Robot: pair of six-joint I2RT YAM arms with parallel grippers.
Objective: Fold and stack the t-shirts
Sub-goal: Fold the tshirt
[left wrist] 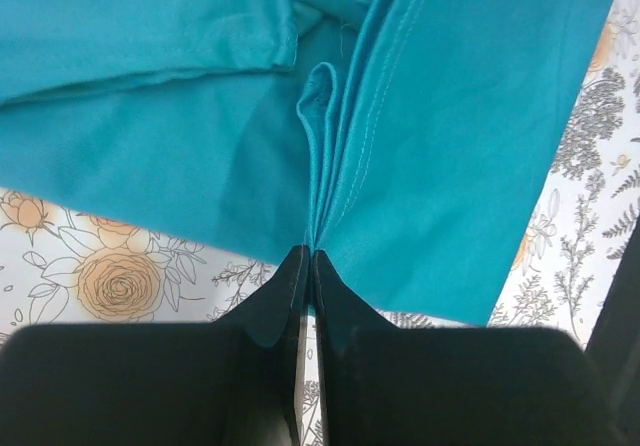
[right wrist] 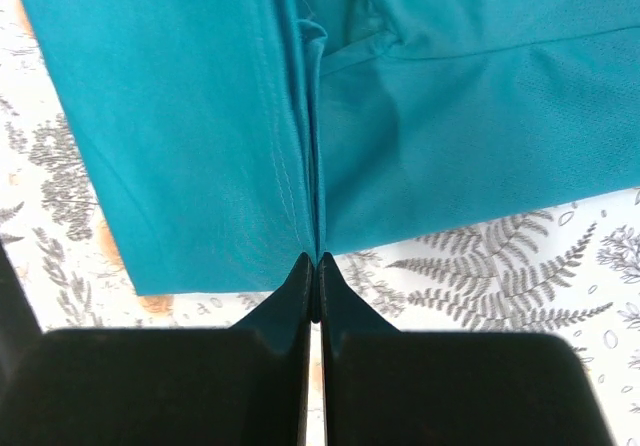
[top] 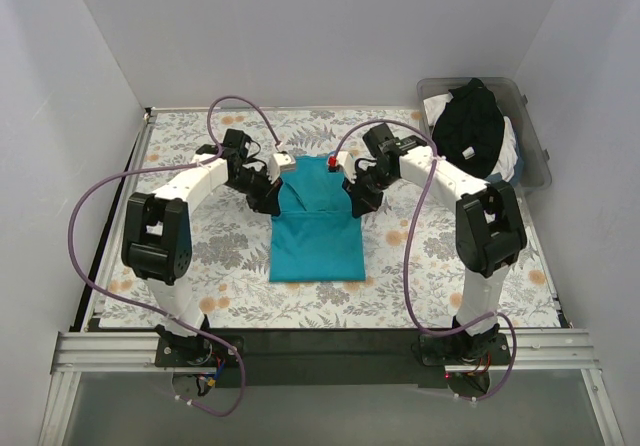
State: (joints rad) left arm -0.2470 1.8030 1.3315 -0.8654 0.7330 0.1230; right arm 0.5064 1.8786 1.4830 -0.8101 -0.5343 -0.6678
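A teal t-shirt (top: 317, 228) lies partly folded in the middle of the floral tablecloth (top: 450, 286). My left gripper (top: 270, 201) is shut on its left edge about halfway up. In the left wrist view the teal t-shirt (left wrist: 440, 136) bunches into pleats where my left gripper (left wrist: 311, 256) pinches it. My right gripper (top: 360, 202) is shut on the opposite edge. The right wrist view shows the teal t-shirt (right wrist: 190, 136) gathered into a fold at my right gripper (right wrist: 317, 259). A black t-shirt (top: 472, 126) lies heaped on whitish shirts in the bin at the back right.
A clear plastic bin (top: 535, 131) stands at the back right corner of the table. Purple cables (top: 240, 106) loop over both arms. White walls close in the table on three sides.
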